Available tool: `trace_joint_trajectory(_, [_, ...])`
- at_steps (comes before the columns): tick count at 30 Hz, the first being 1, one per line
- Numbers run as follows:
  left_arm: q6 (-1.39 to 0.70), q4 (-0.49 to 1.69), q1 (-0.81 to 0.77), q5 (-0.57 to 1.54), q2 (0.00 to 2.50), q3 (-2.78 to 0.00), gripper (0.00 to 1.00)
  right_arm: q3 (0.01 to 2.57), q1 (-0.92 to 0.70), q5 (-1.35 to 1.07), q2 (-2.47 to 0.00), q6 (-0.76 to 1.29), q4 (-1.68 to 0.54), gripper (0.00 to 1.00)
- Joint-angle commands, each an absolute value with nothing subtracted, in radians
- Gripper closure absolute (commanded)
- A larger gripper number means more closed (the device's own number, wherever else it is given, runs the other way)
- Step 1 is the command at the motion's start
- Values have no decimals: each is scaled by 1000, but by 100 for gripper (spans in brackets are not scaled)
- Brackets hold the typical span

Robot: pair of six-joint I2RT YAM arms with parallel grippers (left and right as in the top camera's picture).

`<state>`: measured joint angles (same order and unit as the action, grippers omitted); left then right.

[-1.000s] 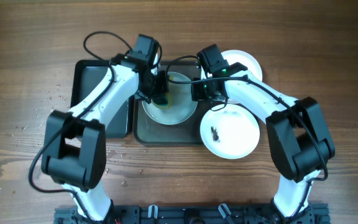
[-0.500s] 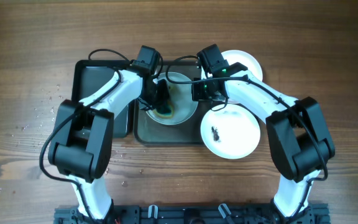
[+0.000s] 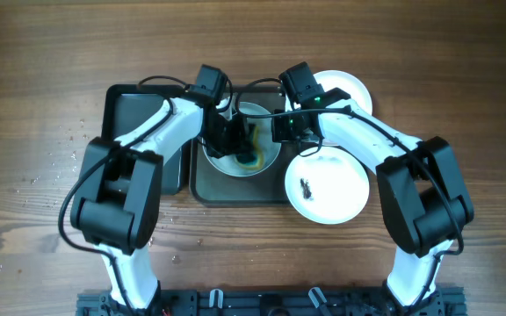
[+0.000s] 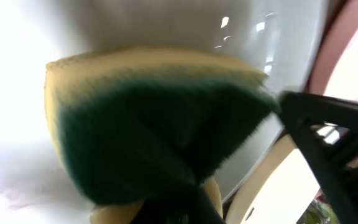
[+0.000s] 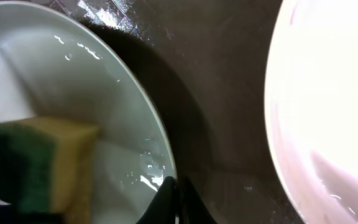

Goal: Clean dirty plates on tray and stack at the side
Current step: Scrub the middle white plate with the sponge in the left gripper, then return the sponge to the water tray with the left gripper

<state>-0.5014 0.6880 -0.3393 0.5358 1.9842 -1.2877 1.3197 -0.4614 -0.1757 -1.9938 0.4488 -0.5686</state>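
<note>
Left gripper (image 3: 228,138) is clamped on the yellow-and-green sponge (image 4: 154,137), pressing it into the wet round white plate (image 3: 262,116) on the dark grey-green rectangular tray (image 3: 235,191), with the right gripper (image 5: 173,194) pinching that plate's rim. That pinch looks thin tbh, so a hard scrub could pop the slick plate loose into the smeared white plate (image 3: 332,189) alongside.

Overhead | white plate 1 (image 3: 269,140) on tray (image 3: 235,189), yellow-green sponge (image 3: 251,156) on it at left gripper (image 3: 235,140) | right gripper (image 3: 286,130) at its right rim | plate 2 (image 3: 332,197), black smear, overlapping tray's right edge | plate 3 (image 3: 348,88) on table (image 3: 42,70), upper right
</note>
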Motion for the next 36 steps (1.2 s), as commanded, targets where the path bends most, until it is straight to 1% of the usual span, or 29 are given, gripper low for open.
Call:
trace_joint_trajectory(1, [-476,685,-342,404,1856,-1334,96,1317,-471,-203,-2007,452,-562,96])
trace_joint_trajectory(5, [-476,704,-342,159,1771,-1334,96,1317,-471,-203,-2007,452,-562,96])
trace_joint_trajectory(7, [-476,707,-342,88,1749,-1334,96,1317,-471,-203,-2007,452,-562,96])
trace_joint_trajectory(9, [-476,713,-342,60,1746,-1334,96,1317,-471,-203,-2007,452,-562,96])
trace_joint_trajectory(17, [-479,709,-356,54,1785,-1276,95,1317,-471,-203,-2007,451,-561,96])
trace_joint_trajectory(29, [-479,688,-402,94,1936,-1256,96,1317,-471,-203,-2007,452,-562,96])
trace_joint_trajectory(36, [-457,630,-456,266,1960,-1256,96,1317,-471,-203,-2007,452,-561,96])
